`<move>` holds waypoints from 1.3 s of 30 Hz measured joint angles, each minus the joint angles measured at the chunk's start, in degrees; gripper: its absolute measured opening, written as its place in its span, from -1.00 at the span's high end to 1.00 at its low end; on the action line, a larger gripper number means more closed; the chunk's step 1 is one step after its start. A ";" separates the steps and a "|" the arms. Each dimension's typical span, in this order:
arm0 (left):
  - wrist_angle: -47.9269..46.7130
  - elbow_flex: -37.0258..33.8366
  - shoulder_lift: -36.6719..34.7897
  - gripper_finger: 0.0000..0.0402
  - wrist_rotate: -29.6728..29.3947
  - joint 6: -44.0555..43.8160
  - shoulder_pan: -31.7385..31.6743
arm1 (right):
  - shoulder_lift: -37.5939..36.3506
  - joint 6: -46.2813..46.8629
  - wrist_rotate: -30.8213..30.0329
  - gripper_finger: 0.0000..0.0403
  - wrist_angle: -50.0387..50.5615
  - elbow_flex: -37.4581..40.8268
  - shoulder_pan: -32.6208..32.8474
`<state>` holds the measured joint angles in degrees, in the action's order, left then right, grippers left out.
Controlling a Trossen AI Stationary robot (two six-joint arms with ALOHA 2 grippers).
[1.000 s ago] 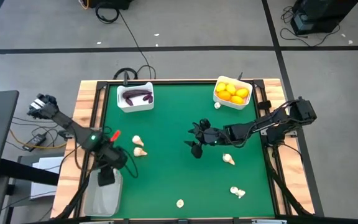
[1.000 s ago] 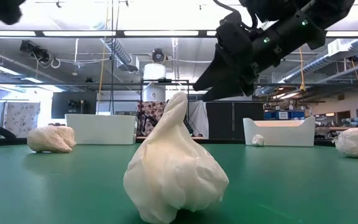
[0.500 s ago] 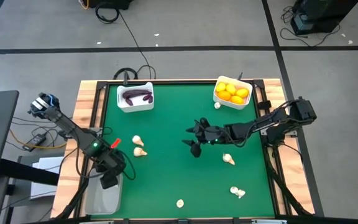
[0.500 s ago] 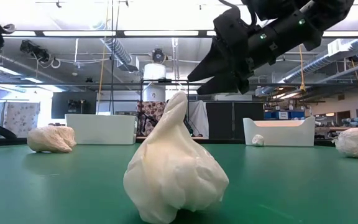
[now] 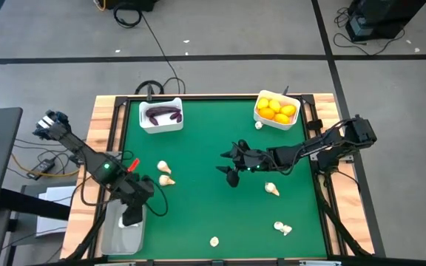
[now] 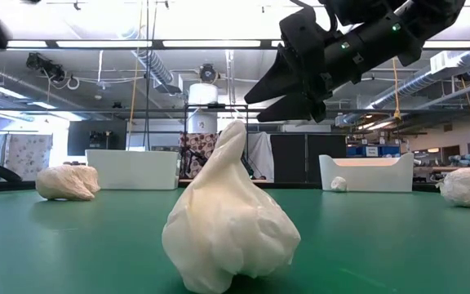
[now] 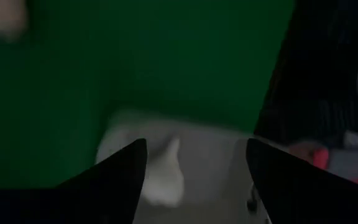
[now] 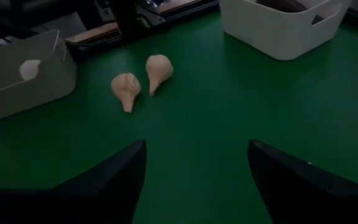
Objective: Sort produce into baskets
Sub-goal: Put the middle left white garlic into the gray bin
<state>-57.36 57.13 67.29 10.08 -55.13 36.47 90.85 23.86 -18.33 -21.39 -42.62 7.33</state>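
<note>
Left gripper point(image 5: 132, 216): fingers spread, empty, over the clear basket point(image 5: 124, 238) at the table's front-left corner; one garlic bulb point(image 7: 166, 180) lies inside it
Right gripper point(image 5: 228, 164): fingers spread, empty, above mid-table
White basket, back left point(image 5: 161, 116): purple eggplants point(image 5: 161, 113)
White basket, back right point(image 5: 276, 111): citrus fruits point(image 5: 276, 109)
Loose garlic on the green table point(image 5: 198, 148): a pair point(image 5: 166, 174) near the left edge, others toward the front and right edges

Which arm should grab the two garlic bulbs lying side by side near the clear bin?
Probably the left. Its gripper hangs open over the clear bin, right beside the bulb pair. The right gripper, also open, hovers mid-table, farther away.
</note>
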 joint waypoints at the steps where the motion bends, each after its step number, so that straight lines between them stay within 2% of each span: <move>1: 0.06 1.11 0.00 -0.40 -1.85 1.53 -0.13 | 0.00 0.00 0.00 -0.44 -0.02 0.01 0.00; 5: 0.09 5.09 0.00 -0.40 -13.22 6.43 -0.85 | 0.00 -0.02 0.00 -0.44 0.02 0.01 0.00; 10: -0.78 7.05 -0.02 -0.40 -34.82 7.05 -2.23 | 0.00 0.00 0.00 -0.44 0.04 0.00 0.00; 12: -0.68 6.61 -0.02 -0.40 -41.76 6.99 -2.80 | 0.00 -0.01 0.00 -0.44 0.05 0.00 0.00; 16: -0.66 4.17 -0.02 -0.40 -50.13 6.61 -4.49 | 0.00 0.00 0.00 -0.44 0.09 0.01 0.00; 19: -0.88 0.41 0.00 -0.40 -50.05 3.67 -7.58 | 0.00 0.00 0.00 -0.44 0.15 -0.01 0.00; 23: -0.49 -5.60 0.00 -0.40 -47.15 1.62 -12.72 | 0.00 -0.02 0.00 -0.44 0.20 -0.01 0.00; 28: 4.16 -12.23 0.00 -0.40 -46.08 5.76 -17.70 | -0.02 -0.02 0.00 -0.44 0.43 -0.01 0.00; 39: 15.16 -21.46 0.00 -0.40 -36.66 8.51 -23.10 | -0.02 -0.02 0.00 -0.44 0.61 -0.01 -0.02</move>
<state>-42.21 35.68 67.29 -26.59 -46.63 13.37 90.83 23.83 -18.33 -20.78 -42.63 7.31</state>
